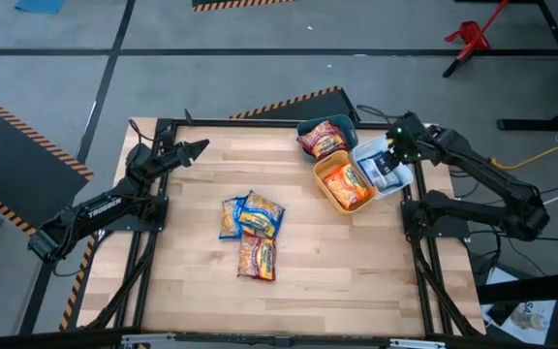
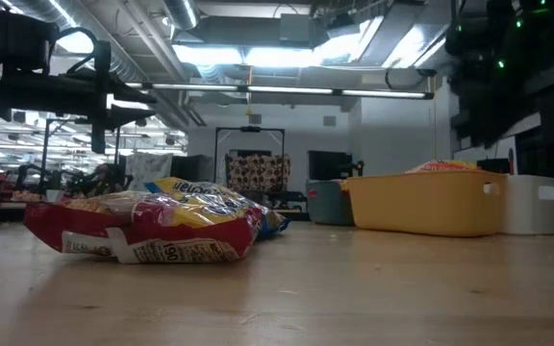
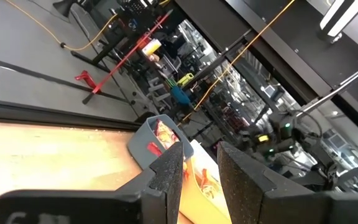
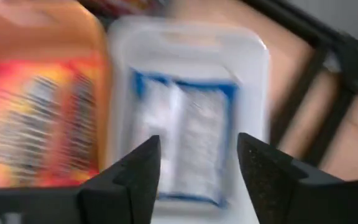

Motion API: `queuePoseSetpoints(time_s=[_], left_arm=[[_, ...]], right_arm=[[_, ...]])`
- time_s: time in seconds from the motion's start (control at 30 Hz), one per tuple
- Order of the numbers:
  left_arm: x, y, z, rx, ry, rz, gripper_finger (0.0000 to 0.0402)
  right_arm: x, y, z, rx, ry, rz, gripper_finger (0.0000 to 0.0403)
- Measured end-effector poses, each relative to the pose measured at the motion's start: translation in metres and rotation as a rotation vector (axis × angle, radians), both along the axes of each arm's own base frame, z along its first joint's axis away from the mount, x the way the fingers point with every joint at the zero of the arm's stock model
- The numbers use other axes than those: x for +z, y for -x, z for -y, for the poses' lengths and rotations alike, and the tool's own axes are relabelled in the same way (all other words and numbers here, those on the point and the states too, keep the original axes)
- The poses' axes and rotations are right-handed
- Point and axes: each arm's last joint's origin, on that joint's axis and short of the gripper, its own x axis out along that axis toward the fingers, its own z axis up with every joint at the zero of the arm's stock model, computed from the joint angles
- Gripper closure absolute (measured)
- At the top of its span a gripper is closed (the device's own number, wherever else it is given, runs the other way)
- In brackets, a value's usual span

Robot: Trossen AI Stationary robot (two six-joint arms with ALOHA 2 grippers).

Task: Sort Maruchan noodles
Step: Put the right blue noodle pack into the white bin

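Three Maruchan packets lie flat mid-table: two blue-and-yellow ones (image 1: pixel 231 217) (image 1: pixel 262 213), overlapping, and a red-orange one (image 1: pixel 257 258) just nearer. In the low view they form one pile (image 2: pixel 152 227). Another blue packet (image 4: pixel 185 140) lies in the white bin (image 1: pixel 398 180), an orange one (image 1: pixel 346 184) in the yellow bin (image 1: pixel 324 190), and a dark red one (image 1: pixel 322 138) in the teal bin (image 1: pixel 349 122). My right gripper (image 4: pixel 197 168) hovers open and empty over the white bin. My left gripper (image 1: pixel 198 148) is raised over the table's far-left corner, open and empty.
The three bins stand side by side at the table's far right. In the low view the yellow bin (image 2: pixel 426 204) stands in front of the white bin (image 2: pixel 537 204). A black frame (image 1: pixel 163 124) borders the table. Bare wood lies along the near side and left of the packets.
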Motion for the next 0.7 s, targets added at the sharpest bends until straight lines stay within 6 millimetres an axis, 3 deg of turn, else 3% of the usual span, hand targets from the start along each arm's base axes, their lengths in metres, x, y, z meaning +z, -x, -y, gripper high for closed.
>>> queuePoseSetpoints(time_s=[0.17, 0.33, 0.5, 0.7], left_arm=[[0.0, 0.0, 0.0, 0.001, 0.0, 0.0, 0.0307], [0.0, 0.0, 0.0, 0.002, -0.014, -0.009, 0.0307], [0.0, 0.0, 0.0, -0.003, -0.018, -0.012, 0.0307], [0.0, 0.0, 0.0, -0.004, -0.018, -0.012, 0.0307]], right_arm=[[0.027, -0.021, 0.003, 0.136, -0.012, 0.33, 0.0197], [0.034, -0.069, -0.008, 0.344, 0.019, 0.526, 0.0197], [0.016, -0.131, -0.032, 0.578, 0.032, 0.558, 0.0197], [-0.029, -0.184, -0.058, 0.759, -0.044, 0.447, 0.0186]])
